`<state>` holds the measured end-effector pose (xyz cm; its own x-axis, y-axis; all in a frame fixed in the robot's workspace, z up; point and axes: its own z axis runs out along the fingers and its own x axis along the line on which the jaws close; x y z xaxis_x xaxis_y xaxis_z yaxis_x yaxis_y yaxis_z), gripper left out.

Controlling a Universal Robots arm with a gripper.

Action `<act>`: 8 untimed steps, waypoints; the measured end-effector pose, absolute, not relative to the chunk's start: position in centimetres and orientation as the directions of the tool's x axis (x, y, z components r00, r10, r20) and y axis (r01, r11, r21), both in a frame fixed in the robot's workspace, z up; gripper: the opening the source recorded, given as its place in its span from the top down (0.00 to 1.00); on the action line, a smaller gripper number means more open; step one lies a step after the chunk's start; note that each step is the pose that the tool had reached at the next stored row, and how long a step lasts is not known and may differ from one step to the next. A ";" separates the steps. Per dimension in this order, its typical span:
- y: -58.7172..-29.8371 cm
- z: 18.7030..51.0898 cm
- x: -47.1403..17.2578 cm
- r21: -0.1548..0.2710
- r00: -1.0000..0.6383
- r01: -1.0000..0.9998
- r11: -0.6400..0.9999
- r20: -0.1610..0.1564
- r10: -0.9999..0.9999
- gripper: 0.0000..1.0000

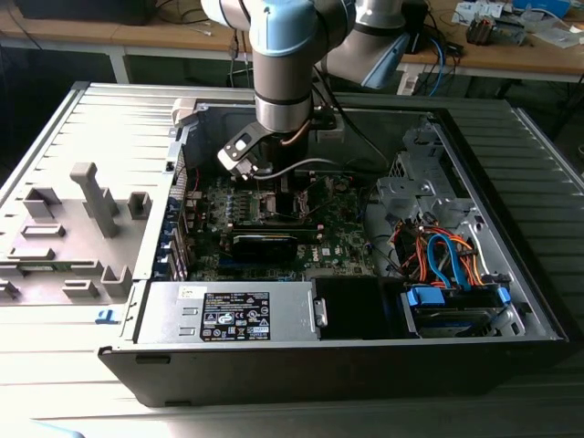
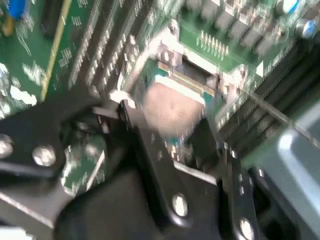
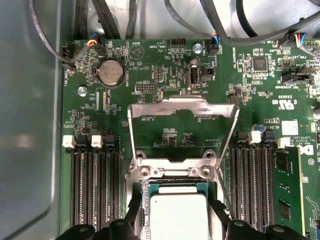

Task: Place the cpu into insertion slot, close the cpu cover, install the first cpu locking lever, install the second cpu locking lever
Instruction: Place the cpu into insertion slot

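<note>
**Setting the cpu square into its socket**

The gripper (image 3: 176, 204) appears to stand open around the cpu (image 3: 179, 220), directly over the insertion slot (image 3: 145, 195). The cpu cover (image 3: 182, 106) stands hinged open just beyond. Good placement likely means a level chip, edges matched to the rim, and no sideways force

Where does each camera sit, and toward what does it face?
Exterior view: off the arm, above the open computer case, looking down into it; the arm hangs over the green board.
First wrist view: on the arm, facing straight down at the board; the gripper flanks the cpu, the raised cpu cover beyond.
Second wrist view: on the arm, close and slanted toward the cpu; the gripper in front.
Shared: both wrist views show the cpu in the insertion slot.
</note>
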<state>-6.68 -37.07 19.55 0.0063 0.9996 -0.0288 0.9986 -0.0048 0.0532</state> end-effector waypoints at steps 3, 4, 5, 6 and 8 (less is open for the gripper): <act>-37.1 20.2 -6.7 0.053 0.007 0.999 -0.005 -0.029 1.000 0.38; -37.1 20.7 -6.7 0.053 0.007 0.999 -0.005 -0.029 1.000 0.38; -37.1 21.0 -6.7 0.053 0.007 0.999 -0.005 -0.029 1.000 0.38; -37.1 21.1 -6.7 0.053 0.007 0.999 -0.005 -0.028 1.000 0.38; -37.1 21.2 -6.7 0.053 0.007 0.999 -0.005 -0.027 1.000 0.38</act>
<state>-6.67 -37.07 21.15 0.0066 0.9996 -0.0272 0.9986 -0.0052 0.0532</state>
